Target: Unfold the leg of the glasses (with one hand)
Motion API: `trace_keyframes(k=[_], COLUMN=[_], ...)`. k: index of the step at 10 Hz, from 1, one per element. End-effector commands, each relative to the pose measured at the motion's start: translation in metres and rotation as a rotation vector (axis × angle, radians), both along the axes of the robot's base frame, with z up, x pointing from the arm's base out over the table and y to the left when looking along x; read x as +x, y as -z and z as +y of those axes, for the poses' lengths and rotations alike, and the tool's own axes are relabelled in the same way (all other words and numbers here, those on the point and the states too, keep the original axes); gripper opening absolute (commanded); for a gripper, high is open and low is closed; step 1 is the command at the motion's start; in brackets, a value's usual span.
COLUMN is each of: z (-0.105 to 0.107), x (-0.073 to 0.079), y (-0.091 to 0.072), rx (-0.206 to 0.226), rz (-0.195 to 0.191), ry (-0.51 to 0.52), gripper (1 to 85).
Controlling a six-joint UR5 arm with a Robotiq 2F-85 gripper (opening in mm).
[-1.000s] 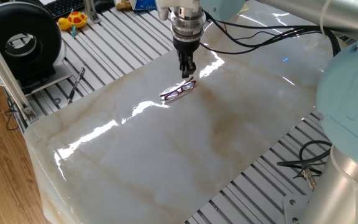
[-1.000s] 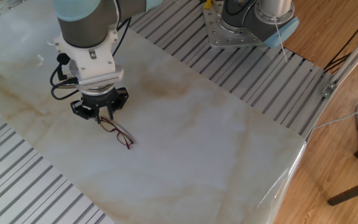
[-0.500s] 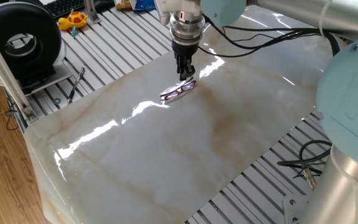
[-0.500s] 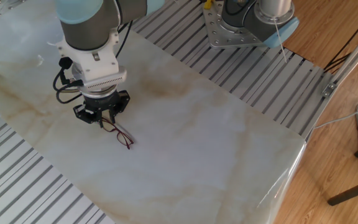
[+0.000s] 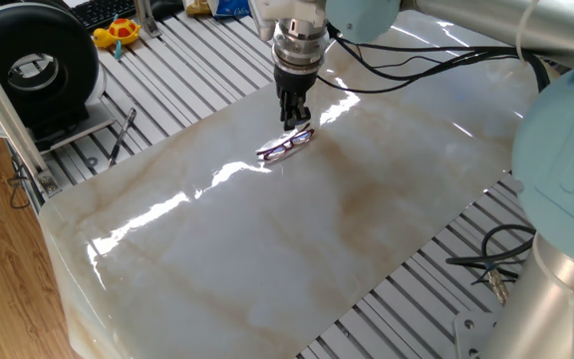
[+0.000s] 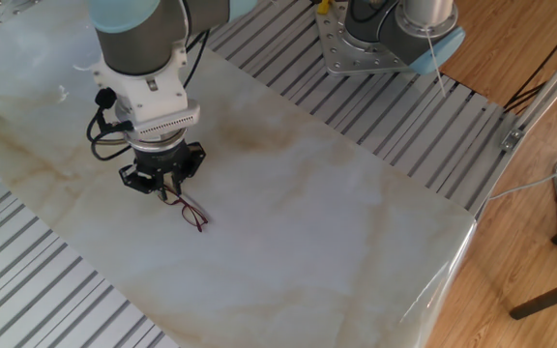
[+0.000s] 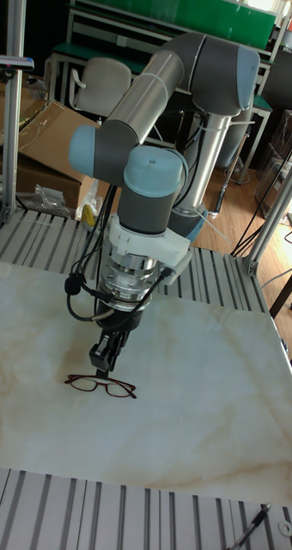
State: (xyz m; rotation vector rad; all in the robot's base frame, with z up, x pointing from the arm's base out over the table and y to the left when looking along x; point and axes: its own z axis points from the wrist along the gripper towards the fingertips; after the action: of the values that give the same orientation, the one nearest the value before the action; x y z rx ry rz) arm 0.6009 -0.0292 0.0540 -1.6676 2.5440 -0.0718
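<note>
We see glasses (image 7: pixel 100 385) flat on marble slab (image 5: pixel 367 239), toward its far side in one fixed view. Hand (image 7: pixel 107 361) poised directly above one end of frame, fingertips close over it; contact we cannot tell. Fingers (image 5: pixel 293 111) narrow, nearly together; whether anything is pinched between them we cannot tell. Our judgement: early stage. Legs look folded against frame, none swung out. Left: catch leg, swing it open, let go.

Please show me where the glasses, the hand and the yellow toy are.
glasses (image 7: pixel 101 385), tall fixed view, on the front frame.
hand (image 7: pixel 106 364), tall fixed view, between its fingertips.
yellow toy (image 5: pixel 118 33), one fixed view, on its body.
</note>
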Motion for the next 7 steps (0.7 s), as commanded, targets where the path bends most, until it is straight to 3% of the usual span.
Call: trace_keyframes(k=[1, 3, 5, 7], z=[0.000, -0.005, -0.020, -0.011], x=[0.003, 0.004, 0.003, 0.001], y=[0.002, 0.000, 0.000, 0.001], rx=[0.016, -0.003, -0.067, -0.029], rz=[-0.020, -0.023, -0.019, -0.011], ry=[0.001, -0.005, -0.033, -0.032], gripper=[27.0, 28.3, 34.3, 36.7])
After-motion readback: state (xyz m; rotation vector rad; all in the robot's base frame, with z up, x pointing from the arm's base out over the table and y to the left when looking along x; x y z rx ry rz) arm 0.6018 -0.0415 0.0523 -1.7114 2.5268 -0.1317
